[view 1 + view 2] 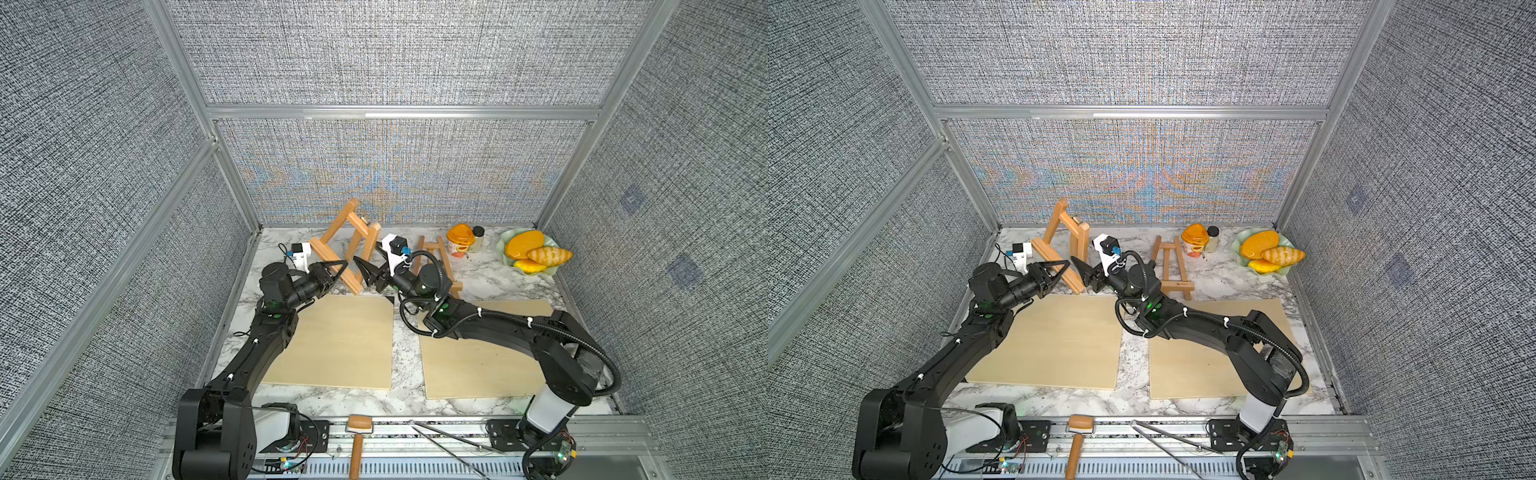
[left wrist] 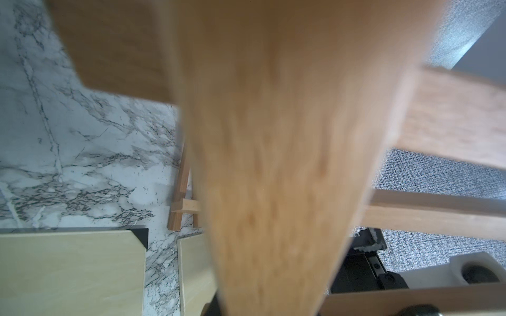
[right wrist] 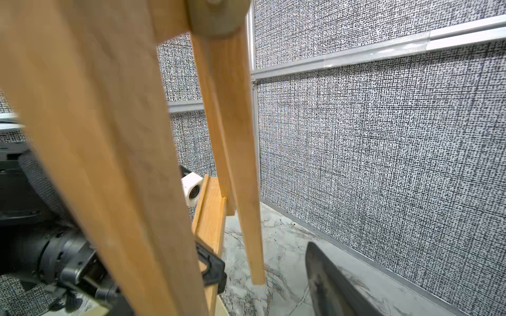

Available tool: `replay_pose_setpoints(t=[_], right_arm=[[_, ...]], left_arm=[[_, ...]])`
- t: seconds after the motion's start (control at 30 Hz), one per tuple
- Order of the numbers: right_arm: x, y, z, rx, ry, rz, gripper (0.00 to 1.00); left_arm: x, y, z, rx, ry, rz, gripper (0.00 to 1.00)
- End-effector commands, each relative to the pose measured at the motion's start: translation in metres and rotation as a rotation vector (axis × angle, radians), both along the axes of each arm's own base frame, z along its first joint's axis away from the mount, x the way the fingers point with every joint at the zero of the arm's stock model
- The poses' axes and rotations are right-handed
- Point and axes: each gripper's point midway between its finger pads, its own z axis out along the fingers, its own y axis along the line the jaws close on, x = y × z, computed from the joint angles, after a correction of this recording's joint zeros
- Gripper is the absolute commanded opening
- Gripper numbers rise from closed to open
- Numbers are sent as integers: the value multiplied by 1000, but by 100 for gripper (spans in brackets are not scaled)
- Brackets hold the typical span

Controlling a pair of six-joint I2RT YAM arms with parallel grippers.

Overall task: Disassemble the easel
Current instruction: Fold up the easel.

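Grey woven fabric panels close in the worktop (image 1: 406, 357) on three sides, and its surface is white marble pattern veined with grey. Behind the worktop, the back wall (image 1: 395, 174) is crossed by a horizontal aluminium rail (image 1: 399, 112), and the panel below it shimmers with faint blue and orange ripples. Aluminium posts (image 1: 235, 174) rise from the worktop's two far corners. The left wall (image 1: 83, 187) carries a slanting metal bar of its own. The right wall (image 1: 685, 124) shows two small darker square patches (image 1: 632, 199). An aluminium channel (image 1: 623, 432) runs along the worktop's near edge. The light is even and bright, with soft shadows.
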Motion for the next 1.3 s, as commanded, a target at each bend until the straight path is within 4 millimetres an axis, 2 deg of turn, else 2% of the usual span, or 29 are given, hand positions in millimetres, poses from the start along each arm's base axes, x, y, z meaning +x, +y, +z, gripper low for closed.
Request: replay_pose_setpoints(t=[0.0,0.17,0.3,0.53,0.63,0.77,0.93,1.07,1.27], right_arm=[[5,-12,15,21,12,-62,72],[-11,-7,45,39,-14,-3,76],[-17,-12,65,93,-33,-13,77],[-23,-15,75,96,14,4,76],[-23,-9,70,65,52,27,65],[-20,-4,58,50,84,28,43],[-20,-1,58,48,82,40,17],[-16,0,58,55,82,40,0],[1,-1,57,95,96,30,0]], left_arm=[[0,6,23,82,-144,15,0],[0,13,16,180,-152,57,0],[0,16,13,211,-155,71,0],[1,23,10,323,-180,99,0],[2,25,11,350,-194,107,0],[1,25,15,350,-222,106,0],[0,27,12,398,-226,108,1],[0,32,11,437,-245,128,21],[4,34,0,464,-239,132,53]])
